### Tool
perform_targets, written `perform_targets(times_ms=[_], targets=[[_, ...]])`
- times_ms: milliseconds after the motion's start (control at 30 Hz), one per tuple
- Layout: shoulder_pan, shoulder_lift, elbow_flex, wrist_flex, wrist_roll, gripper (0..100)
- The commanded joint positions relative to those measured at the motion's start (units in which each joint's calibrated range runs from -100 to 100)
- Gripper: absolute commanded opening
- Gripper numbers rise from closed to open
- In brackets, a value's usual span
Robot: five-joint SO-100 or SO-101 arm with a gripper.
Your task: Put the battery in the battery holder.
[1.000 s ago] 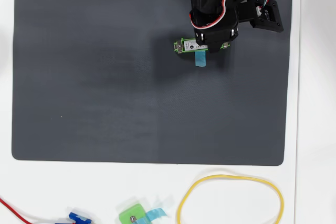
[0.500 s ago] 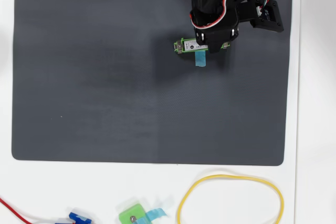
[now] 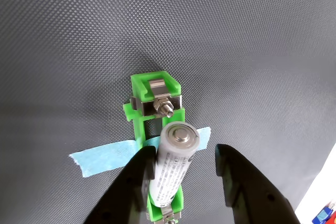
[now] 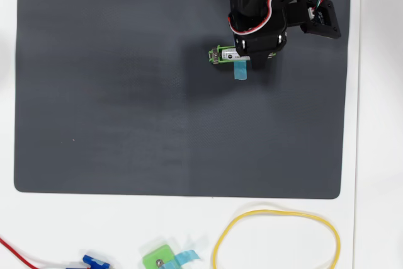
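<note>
1. The battery is seen tilted in the holder in the wrist view: its near end sits low in the frame, while its far end is raised, just short of the holder's bolt contact.
2. The gripper is parted around the battery; one finger appears to touch its side, and a clear gap is seen at the other finger, so nothing is clamped.
3. In the overhead view the holder lies on the dark mat with blue tape trailing from it, and the gripper stands right over it.
4. The seating step is judged to be in hand, nearly done but not finished.
5. For a clean seat, the raised end should be pressed straight down towards the holder's floor, with the push kept along the frame so the battery is not rolled out sideways.
6. The holder is fixed only by tape, so force should be kept gentle; a skewed push could shift it on the mat.
7. Compared with the overhead view half a second ago, less of the battery's label is shown beyond the arm, and the arm's head is seen in the same place over the holder.
8. The holder and tape are unmoved against the mat.
</note>
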Motion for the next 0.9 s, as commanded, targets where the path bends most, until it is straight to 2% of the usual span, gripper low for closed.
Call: perform_targets(times_ms=[0, 300, 467, 667, 700, 767, 867], targets=[[0.46, -0.50, -1.54, -0.99, 0.24, 11], [0.57, -0.50, -1.45, 0.15, 0.24, 12], [0.57, -0.50, -1.54, 6.71, 0.24, 12], [-0.06, -5.02, -2.42, 5.92, 0.19, 11], [0.46, -9.37, -2.24, 6.18, 0.24, 10], [0.46, -9.80, -2.24, 6.01, 0.24, 0], [0.05, -7.41, -2.33, 5.92, 0.24, 0]])
